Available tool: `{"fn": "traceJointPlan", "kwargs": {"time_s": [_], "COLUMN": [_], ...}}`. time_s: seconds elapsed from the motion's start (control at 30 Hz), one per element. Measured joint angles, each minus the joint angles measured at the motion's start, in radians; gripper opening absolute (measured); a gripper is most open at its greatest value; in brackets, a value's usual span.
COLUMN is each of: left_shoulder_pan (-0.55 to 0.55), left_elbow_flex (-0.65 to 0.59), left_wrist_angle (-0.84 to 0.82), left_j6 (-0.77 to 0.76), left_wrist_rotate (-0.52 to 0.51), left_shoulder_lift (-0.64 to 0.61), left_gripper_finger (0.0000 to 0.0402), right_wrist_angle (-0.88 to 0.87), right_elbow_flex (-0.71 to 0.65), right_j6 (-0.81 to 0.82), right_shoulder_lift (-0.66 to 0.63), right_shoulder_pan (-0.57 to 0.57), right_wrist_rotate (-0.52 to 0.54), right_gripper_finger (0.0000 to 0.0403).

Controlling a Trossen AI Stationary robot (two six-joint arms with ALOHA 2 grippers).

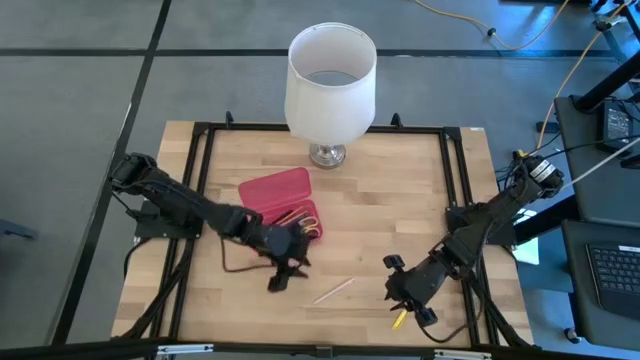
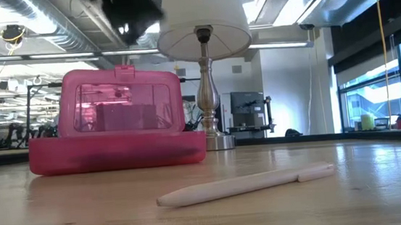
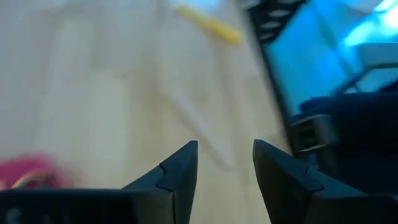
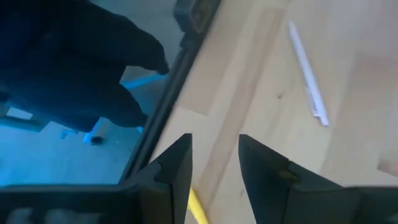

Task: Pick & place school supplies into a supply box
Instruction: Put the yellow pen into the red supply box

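The desk (image 1: 400, 200) is carrying a white lamp (image 1: 330, 85) and, beside its base, the red supply box (image 1: 282, 200), lying open with pens inside. The left pincer (image 1: 283, 274), spread and empty, is hovering near a pale pen (image 1: 332, 290). The right pincer (image 1: 408, 305), spread, is hanging over a yellow pencil (image 1: 399, 319).
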Motion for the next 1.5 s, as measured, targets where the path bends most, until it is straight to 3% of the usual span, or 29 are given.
{"fn": "traceJointPlan", "kwargs": {"time_s": [0.2,0.43,0.9,1.27,1.5], "left_shoulder_pan": [-0.13,-0.213,-0.228,-0.228,-0.226], "left_elbow_flex": [0.0,-0.001,-0.026,-0.026,-0.026], "left_wrist_angle": [0.215,0.326,0.342,0.341,0.346], "left_j6": [0.12,0.225,0.225,0.225,0.237], "left_wrist_rotate": [-0.012,-0.145,-0.314,-0.313,-0.315], "left_shoulder_lift": [0.0,0.0,0.002,0.002,0.021], "left_gripper_finger": [0.0144,0.0144,0.0142,0.0143,0.0144], "right_wrist_angle": [0.011,0.013,0.034,0.036,0.037], "right_elbow_flex": [0.0,0.0,0.0,0.0,0.0], "right_j6": [-0.039,-0.084,-0.083,-0.081,-0.078], "right_shoulder_lift": [0.0,0.011,0.174,0.319,0.36], "right_shoulder_pan": [0.045,0.081,0.168,0.19,0.19], "right_wrist_rotate": [0.0,0.045,0.056,0.097,0.043], "right_gripper_finger": [0.0133,0.0133,0.0133,0.0133,0.0133]}}
